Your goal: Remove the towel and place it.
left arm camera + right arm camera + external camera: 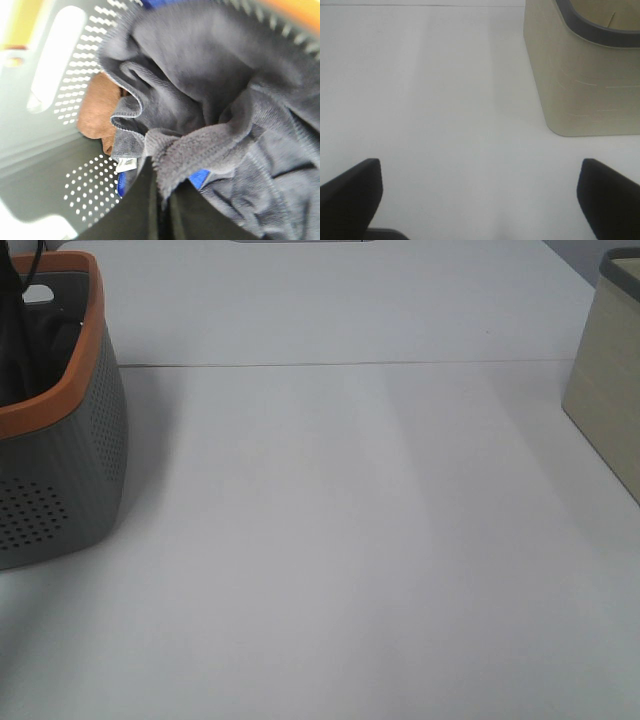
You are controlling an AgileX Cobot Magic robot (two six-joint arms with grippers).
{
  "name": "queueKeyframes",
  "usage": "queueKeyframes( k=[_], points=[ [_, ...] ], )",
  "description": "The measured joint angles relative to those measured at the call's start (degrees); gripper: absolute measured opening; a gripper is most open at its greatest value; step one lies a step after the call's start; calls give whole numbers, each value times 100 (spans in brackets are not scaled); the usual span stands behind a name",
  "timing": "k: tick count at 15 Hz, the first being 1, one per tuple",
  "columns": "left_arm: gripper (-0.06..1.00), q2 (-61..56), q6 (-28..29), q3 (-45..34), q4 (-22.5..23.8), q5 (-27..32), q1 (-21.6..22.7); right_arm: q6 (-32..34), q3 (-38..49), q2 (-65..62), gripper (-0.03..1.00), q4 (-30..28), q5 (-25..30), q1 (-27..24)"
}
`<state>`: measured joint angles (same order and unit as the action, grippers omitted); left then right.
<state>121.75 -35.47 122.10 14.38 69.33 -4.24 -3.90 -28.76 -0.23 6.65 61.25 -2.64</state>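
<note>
The dark navy towel (200, 85) lies bunched inside the grey basket (45, 165); its small white tag (126, 164) shows at one corner. My left gripper (163, 202) is down in the basket, and its dark fingers are closed together on a raised fold of the towel (175, 155). In the exterior high view only the left arm (14, 330) shows, reaching into the orange-rimmed basket (70, 470) at the far left; the towel is hidden there. My right gripper (480, 200) is open and empty above the white table, next to a beige bin (580, 85).
A brown cloth (97, 110) and a bright blue cloth (199, 177) lie under the towel in the basket. The beige bin (610, 390) stands at the right edge of the white table (350, 540). A seam crosses the table at the back.
</note>
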Motion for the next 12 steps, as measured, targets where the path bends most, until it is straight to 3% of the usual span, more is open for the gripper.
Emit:
queueKeyframes(
  k=[4, 7, 12],
  points=[
    [0, -642, 458, 0, -46, 23, 0, 0, 0, 0, 96, 0, 0, 0],
    [0, -1404, 1037, 0, -390, 34, 0, 0, 0, 0, 96, 0, 0, 0],
    [0, -2040, 1163, 0, -985, 34, 0, 0, 0, 0, 96, 0, 0, 0]
  ],
)
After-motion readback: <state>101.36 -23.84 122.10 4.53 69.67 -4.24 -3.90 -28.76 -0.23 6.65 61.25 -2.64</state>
